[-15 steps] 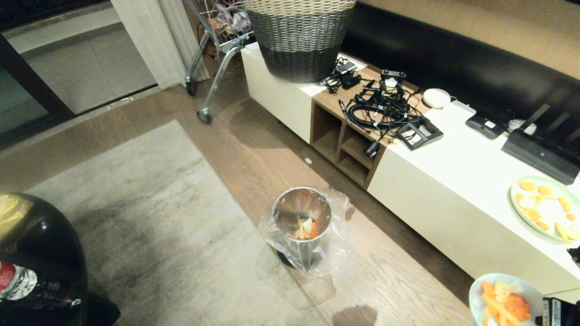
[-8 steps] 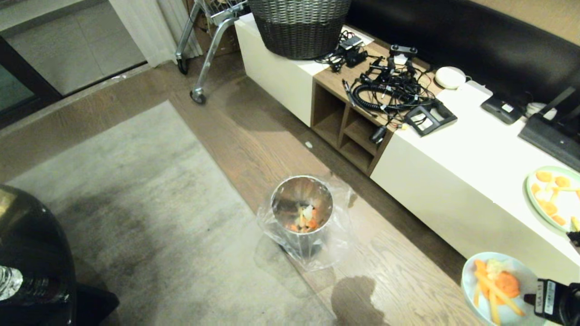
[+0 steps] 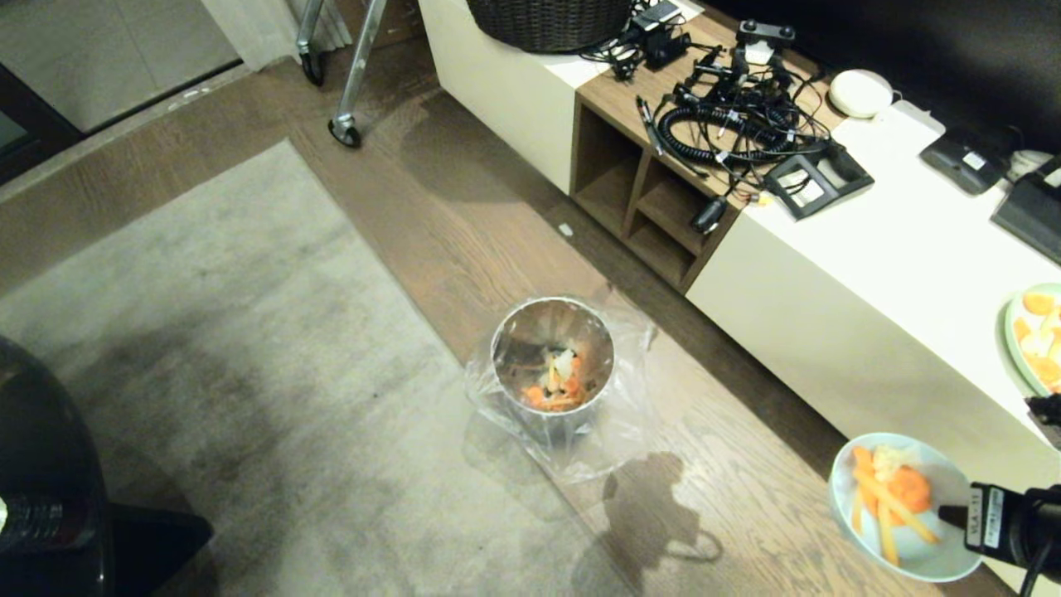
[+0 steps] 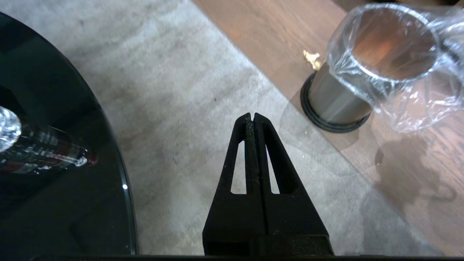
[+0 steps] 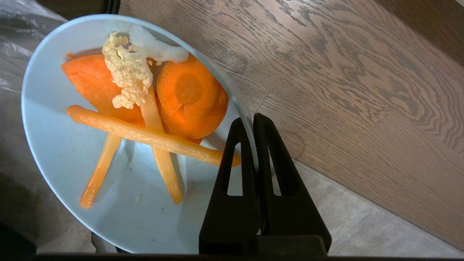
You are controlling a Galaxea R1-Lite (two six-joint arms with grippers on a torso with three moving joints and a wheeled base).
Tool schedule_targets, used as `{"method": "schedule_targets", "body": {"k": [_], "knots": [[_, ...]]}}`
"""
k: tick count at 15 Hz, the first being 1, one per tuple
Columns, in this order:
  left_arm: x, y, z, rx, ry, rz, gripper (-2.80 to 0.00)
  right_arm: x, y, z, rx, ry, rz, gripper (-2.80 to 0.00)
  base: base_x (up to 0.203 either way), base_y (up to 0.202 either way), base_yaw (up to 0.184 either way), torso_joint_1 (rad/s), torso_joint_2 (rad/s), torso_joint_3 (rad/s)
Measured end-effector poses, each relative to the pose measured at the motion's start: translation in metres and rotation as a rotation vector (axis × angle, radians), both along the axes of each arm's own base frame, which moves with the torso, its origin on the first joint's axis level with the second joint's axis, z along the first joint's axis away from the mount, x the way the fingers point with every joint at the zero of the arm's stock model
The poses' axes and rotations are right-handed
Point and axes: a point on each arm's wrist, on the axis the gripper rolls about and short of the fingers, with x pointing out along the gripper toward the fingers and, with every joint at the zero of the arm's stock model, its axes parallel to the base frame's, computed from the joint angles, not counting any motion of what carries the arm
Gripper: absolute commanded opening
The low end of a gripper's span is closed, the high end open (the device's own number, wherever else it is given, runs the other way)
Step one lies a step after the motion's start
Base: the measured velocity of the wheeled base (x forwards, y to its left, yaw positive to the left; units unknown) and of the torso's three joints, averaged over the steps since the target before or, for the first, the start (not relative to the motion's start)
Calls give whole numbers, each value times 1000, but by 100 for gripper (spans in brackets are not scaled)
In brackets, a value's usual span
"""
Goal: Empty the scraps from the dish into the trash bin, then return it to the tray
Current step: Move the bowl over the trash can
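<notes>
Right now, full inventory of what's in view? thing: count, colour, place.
dish: 1, pale blue, held above the floor, right of the bin
scraps: several, orange and pale, in the dish
trash bin: 1, shiny metal with clear bag, on the wood floor; orange and pale scraps already inside
cabinet: 1, white with wood shelves, behind the bin
cables: a tangle, black, on the cabinet
basket: 1, dark woven, cabinet's far end
plate: 1, green, orange pieces on it, cabinet's right end
rug: 1, grey, left of the bin
bottle: 1, clear, on a dark table
left gripper: shut, empty, above the rug
right gripper: shut on the dish rim
</notes>
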Motion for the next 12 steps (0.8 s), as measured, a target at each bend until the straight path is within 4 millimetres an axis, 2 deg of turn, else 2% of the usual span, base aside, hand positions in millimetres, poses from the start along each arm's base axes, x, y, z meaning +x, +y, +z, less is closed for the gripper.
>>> {"method": "schedule_targets", "body": {"k": [3,7,12], "knots": [[0,0,0,1,0,1,-280,10,0,6,-2,-13,2,-280,0,0,0,2,4,-200],[0,0,0,2,-2,2,-280,23,5,16,-5,-41,32,-280,0,0,0,0,2,-52],[0,0,0,2,-2,5,-280,56,27,38,-3,-100,133,-280,0,0,0,0,0,0]]}}
